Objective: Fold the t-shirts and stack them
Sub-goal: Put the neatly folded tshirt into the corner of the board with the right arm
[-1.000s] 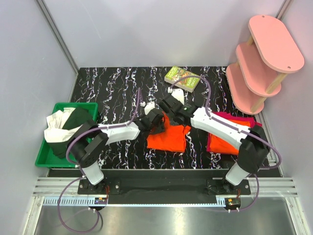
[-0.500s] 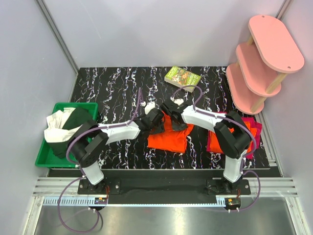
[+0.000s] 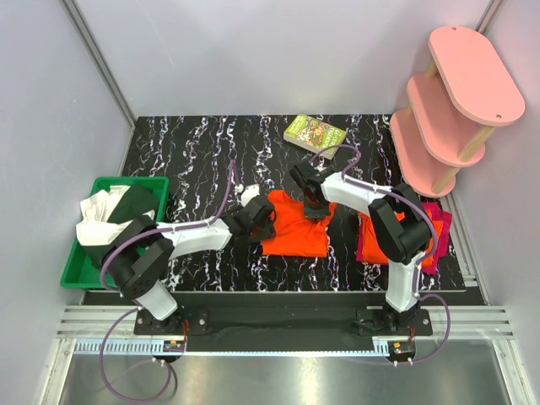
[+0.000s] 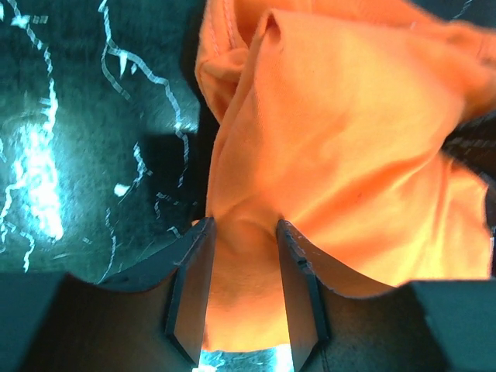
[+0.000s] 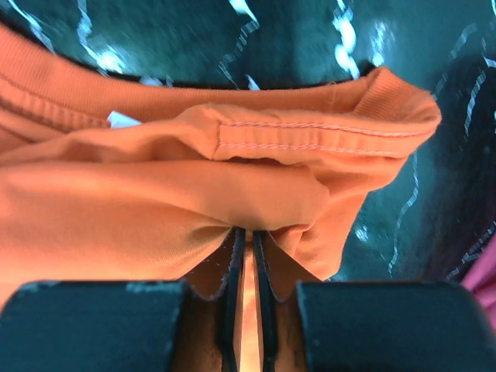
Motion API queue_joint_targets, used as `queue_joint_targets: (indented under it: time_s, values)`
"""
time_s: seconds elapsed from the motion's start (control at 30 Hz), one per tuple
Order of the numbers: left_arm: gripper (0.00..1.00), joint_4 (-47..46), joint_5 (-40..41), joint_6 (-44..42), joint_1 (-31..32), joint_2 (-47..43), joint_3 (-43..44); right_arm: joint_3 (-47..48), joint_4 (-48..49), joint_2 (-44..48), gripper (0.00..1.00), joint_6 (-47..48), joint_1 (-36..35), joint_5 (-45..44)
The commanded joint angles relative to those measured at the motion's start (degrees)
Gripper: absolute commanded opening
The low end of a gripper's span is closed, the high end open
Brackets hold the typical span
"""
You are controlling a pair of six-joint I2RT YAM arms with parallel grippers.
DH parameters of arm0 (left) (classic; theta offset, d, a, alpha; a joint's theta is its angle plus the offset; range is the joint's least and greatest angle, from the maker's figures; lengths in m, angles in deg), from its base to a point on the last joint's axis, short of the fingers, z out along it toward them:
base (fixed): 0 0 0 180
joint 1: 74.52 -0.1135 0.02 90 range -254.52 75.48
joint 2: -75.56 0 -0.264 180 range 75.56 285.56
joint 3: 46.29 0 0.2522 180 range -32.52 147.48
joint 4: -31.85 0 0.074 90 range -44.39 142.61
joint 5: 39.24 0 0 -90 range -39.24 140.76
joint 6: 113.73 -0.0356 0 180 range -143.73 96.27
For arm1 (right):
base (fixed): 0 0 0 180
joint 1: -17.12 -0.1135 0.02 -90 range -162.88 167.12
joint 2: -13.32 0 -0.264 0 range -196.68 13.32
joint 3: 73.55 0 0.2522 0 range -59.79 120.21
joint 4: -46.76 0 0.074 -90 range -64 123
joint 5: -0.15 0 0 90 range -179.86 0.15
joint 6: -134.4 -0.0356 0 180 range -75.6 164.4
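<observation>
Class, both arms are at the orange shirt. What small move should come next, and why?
Probably close the left gripper, then raise both together slightly: only the right gripper pinches the crumpled orange shirt, and lifting with both should let it hang smooth for folding.

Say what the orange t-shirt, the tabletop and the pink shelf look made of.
Orange t-shirt: soft matte knit cloth, probably cotton; stitched hem, limp folds. Tabletop: glossy black marble-look surface, likely laminate; white veins, glare. Pink shelf: matte painted boards, pale wooden-looking posts.

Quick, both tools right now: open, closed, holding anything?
Left tool: part open over a bunch of the orange t-shirt.
Right tool: pinched shut on the same t-shirt.
</observation>
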Motion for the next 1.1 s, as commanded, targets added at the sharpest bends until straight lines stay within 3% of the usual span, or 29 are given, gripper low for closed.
queue_joint_targets:
  time_s: [0.0, 0.23, 0.5, 0.6, 0.77, 1.07]
  values:
    - [0.41, 0.47, -0.6, 1.29, 0.48, -2.53, -2.17, 0.09, 3.07, -8.06, 0.14, 0.12, 0.73, 4.02]
    - [0.42, -0.33, 5.72, -0.01, 0.48, -13.58, -5.08, 3.87, 5.79, -10.18, 0.14, 0.21, 0.11, 13.07]
    - [0.47, 2.76, 12.06, -4.41, 0.22, -20.99, -0.86, 5.64, 5.88, -10.09, 0.14, -0.4, -0.68, 12.2]
    - [0.47, 1.0, 10.13, -5.3, 0.13, -17.33, 0.89, 5.02, 5.71, -7.81, 0.18, -0.67, -0.77, 10.71]
    - [0.45, 0.12, 4.33, -5.3, -0.13, -6.77, 4.76, 3.97, 5.62, 1.06, 0.34, -2.07, -0.77, 5.61]
    - [0.44, -4.28, 0.55, -3.8, -0.22, 3.08, 4.15, 3.89, 1.67, 8.71, 0.38, -1.2, -0.33, -0.19]
